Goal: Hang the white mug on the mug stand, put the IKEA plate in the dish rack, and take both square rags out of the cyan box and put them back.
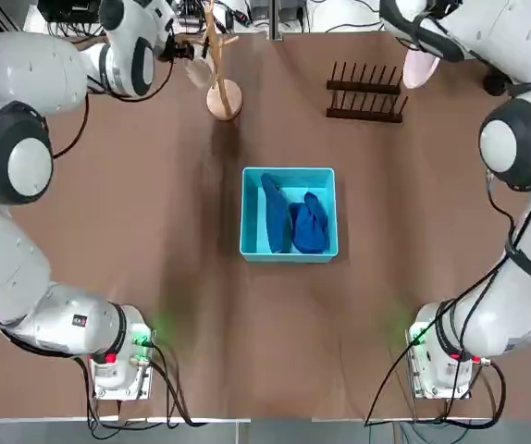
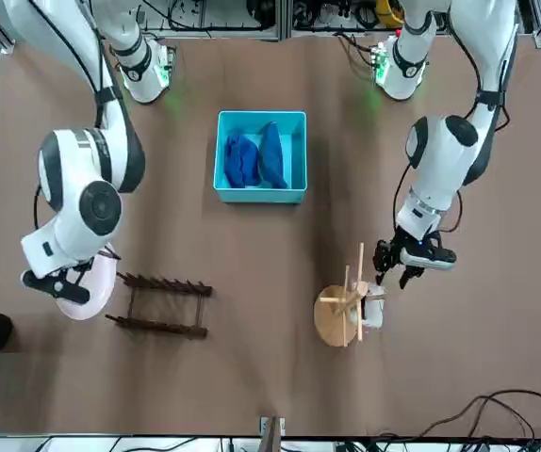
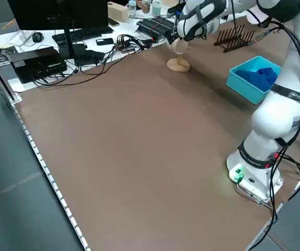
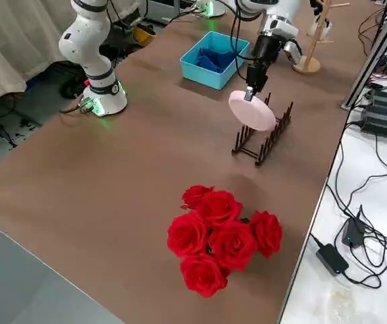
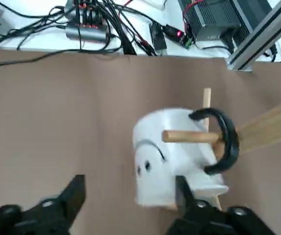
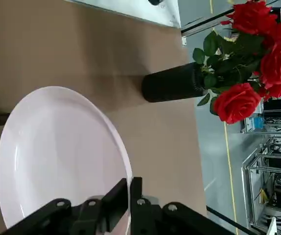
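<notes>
The white mug hangs by its dark handle on a peg of the light wooden mug stand at the table's far left. My left gripper is open just left of the mug, its fingers apart from it. My right gripper is shut on the rim of the IKEA plate, which hangs on edge above the right end of the dark dish rack. Both dark blue square rags lie inside the cyan box at the table's middle.
A black vase of red roses stands on the table beyond the dish rack on the robot's right. Cables and electronics lie just past the far table edge behind the mug stand.
</notes>
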